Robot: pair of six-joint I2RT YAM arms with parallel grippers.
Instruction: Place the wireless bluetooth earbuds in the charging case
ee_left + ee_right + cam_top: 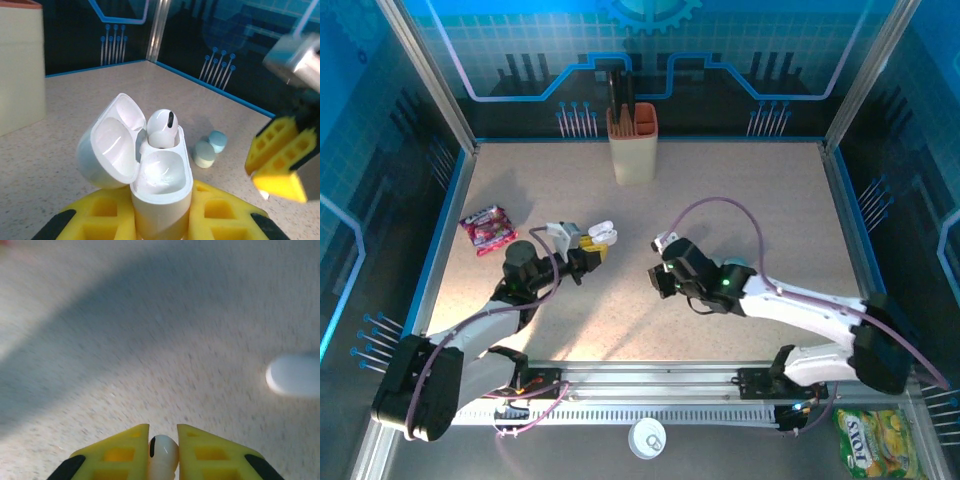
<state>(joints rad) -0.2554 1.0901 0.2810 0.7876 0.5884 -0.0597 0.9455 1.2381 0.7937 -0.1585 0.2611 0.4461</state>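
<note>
Your left gripper [162, 212] is clamped on the lower body of the charging case [161, 227], holding it upright with its mouth up and the lid [107, 145] swung back, so the sockets stay reachable. The seated earbud [162, 129] stands in the farther socket, head up. The nearer socket [161, 172] is empty. Your right gripper [163, 439] pinches the second earbud [163, 456] above bare table. Its rounded end sits between the tips, and its long axis seems to run along the fingers.
</note>
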